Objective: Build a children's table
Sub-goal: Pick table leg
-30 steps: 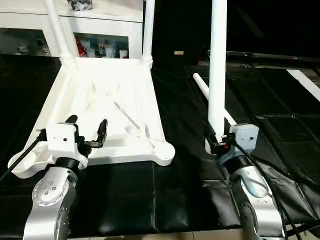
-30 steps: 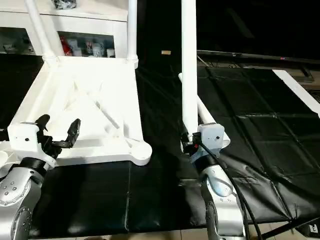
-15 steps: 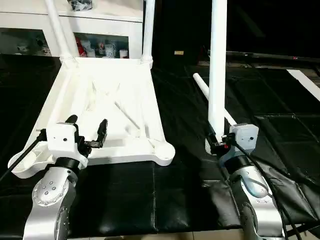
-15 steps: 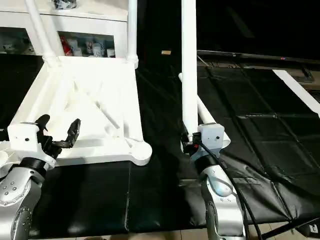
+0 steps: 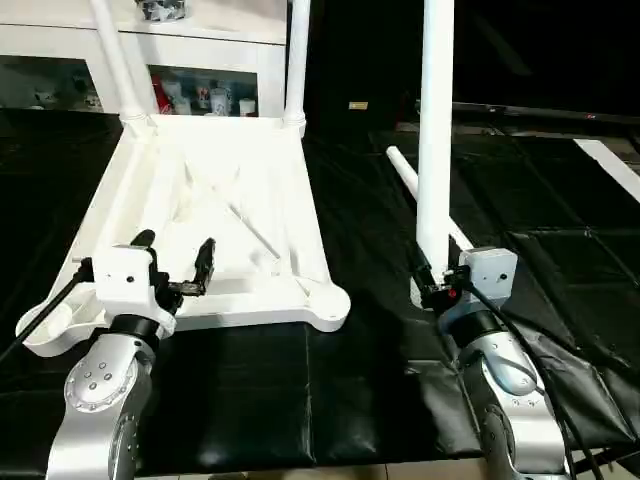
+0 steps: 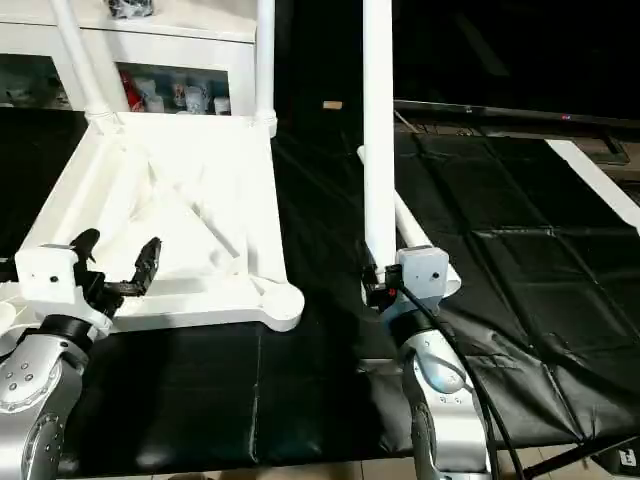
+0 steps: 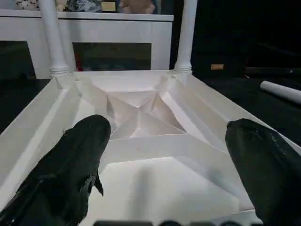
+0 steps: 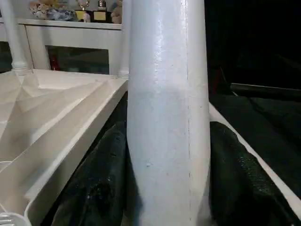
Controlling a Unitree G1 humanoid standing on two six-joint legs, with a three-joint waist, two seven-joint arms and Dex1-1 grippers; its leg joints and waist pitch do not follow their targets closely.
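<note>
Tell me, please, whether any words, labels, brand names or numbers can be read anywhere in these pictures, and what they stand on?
None can be read.
The tabletop and the leg held by the right gripper are plain white, unmarked.
The small items behind the cabinet glass may carry print, but it is too small and blurred to read.

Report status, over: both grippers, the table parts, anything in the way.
Left gripper open over the upturned tabletop, holding nothing. Right gripper shut on a leg, held upright. Two legs already in the far sockets; spare leg lying behind the held one.
</note>
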